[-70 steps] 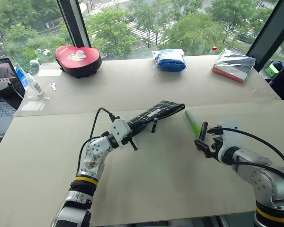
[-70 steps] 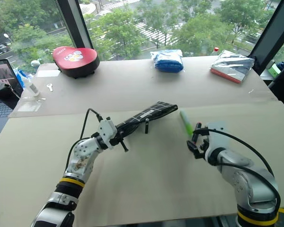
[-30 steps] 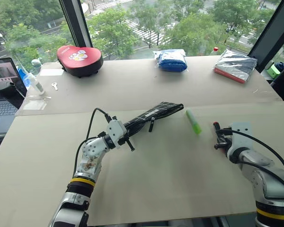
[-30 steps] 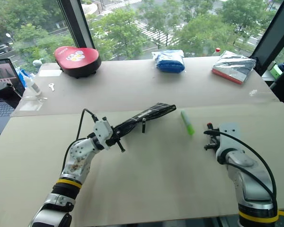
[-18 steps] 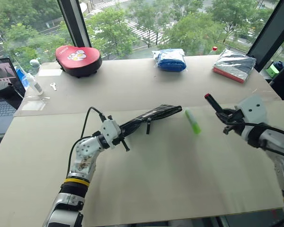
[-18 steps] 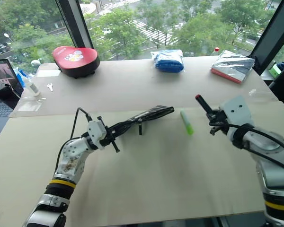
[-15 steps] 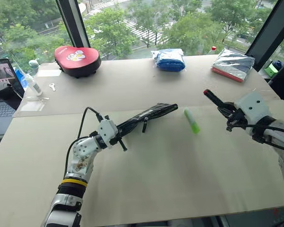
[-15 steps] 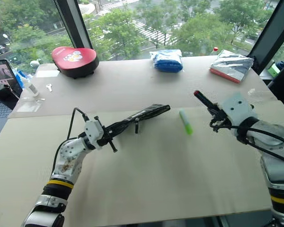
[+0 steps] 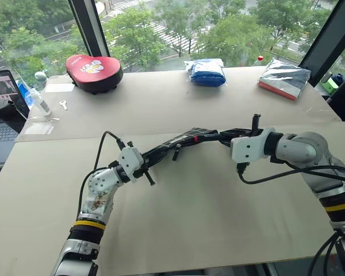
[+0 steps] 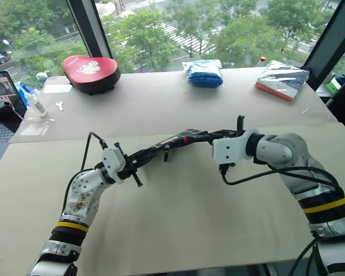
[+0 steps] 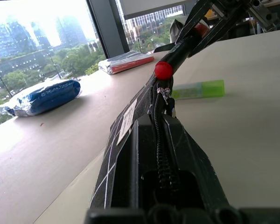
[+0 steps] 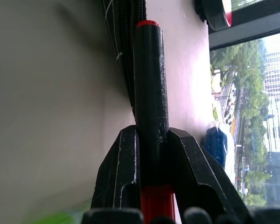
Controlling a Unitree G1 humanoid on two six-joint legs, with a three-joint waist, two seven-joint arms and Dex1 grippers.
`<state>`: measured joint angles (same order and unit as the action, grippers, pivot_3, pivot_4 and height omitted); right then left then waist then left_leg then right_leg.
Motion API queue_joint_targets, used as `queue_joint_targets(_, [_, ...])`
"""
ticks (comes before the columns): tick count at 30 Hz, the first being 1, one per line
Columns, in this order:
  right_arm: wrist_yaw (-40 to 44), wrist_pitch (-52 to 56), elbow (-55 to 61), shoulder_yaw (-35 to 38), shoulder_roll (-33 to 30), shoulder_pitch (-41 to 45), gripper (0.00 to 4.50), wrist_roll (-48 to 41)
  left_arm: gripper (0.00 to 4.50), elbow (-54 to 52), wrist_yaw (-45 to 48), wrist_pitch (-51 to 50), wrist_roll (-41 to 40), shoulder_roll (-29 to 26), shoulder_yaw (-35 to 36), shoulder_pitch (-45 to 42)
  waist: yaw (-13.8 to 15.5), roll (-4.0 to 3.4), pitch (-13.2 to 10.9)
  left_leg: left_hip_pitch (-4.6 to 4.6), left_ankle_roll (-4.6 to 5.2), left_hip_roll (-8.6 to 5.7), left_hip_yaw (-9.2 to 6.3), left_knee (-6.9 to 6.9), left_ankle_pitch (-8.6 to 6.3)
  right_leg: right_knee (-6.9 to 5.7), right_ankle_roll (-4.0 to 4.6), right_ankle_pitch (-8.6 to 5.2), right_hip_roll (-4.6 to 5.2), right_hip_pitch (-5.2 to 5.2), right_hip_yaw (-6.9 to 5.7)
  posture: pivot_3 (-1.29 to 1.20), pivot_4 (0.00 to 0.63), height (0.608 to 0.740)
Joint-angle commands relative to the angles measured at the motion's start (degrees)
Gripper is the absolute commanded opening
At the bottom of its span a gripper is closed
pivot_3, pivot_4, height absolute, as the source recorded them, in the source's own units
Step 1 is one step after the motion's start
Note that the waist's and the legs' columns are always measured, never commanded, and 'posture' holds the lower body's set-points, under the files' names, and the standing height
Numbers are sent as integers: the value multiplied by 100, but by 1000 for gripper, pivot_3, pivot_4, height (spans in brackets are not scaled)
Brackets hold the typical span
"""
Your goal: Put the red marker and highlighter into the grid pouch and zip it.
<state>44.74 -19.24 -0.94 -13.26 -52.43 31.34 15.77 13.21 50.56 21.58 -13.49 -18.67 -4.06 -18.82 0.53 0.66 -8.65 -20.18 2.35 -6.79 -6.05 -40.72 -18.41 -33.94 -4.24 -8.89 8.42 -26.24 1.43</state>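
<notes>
**Inspector A:** Status of the pouch (image 9: 181,141)?

**Inspector B:** Centre of the frame in the head views, raised off the desk (image 9: 218,218) and held edge-up. The left gripper (image 9: 139,167) has its fingers clamped shut on the pouch's lower-left end. In the left wrist view the white label and grid lines run up the fabric away from the fingers.

**Inspector A:** And the marker (image 12: 150,84)?

**Inspector B:** Held by the right gripper (image 12: 151,154), fingers narrowed around its barrel. In the right wrist view the black section runs away from the fingers, with a red tip right at the pouch's edge; red body shows between the finger bases. In the left wrist view that red tip sits at the pouch's far end. Whether it is inside the opening, I cannot tell.

**Inspector A:** Highlighter (image 11: 198,89)?

**Inspector B:** Lying flat on the desk beside the pouch's far end, in the left wrist view.

**Inspector A:** Other items?

**Inspector B:** Red case (image 9: 94,71) upper left, blue packet (image 9: 206,72) top centre, silver packet (image 9: 283,78) upper right, laptop (image 9: 1,118) at the left edge.
</notes>
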Motion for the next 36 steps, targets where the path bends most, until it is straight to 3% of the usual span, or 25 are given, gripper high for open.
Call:
queue_joint_targets(1, [-113, -364, -87, 171, -81, 25, 533, 142, 0, -162, 0, 44, -25, 12, -25, -38, -2, 0, 0, 0, 0, 1, 0, 0, 0, 0, 0, 0, 0, 0, 0, 0, 150, 740])
queue_joint_targets(13, [-249, -405, -213, 173, 63, 40, 533, 422, 0, -36, 152, 57, -55, 33, -114, -145, -8, 0, 0, 1, 0, 3, 2, 0, 0, -2, 1, 0, -1, -1, 0, 0, 150, 740])
queue_joint_targets(34, [-112, -437, -423, -772, 1858, 598, 533, 766, 0, 74, 275, 103, -70, 131, -131, -280, -64, 0, 0, 1, 0, 3, -1, 0, 0, -4, 2, 1, -3, -2, 0, 0, 150, 740])
queue_joint_targets(36, [-39, -359, -427, -700, 1853, 551, 1530, 663, 0, 77, 274, 109, -67, 134, -125, -283, -65, 0, 0, 1, 0, 3, -1, 0, 0, -4, 2, 1, -3, -3, -1, 0, 150, 740])
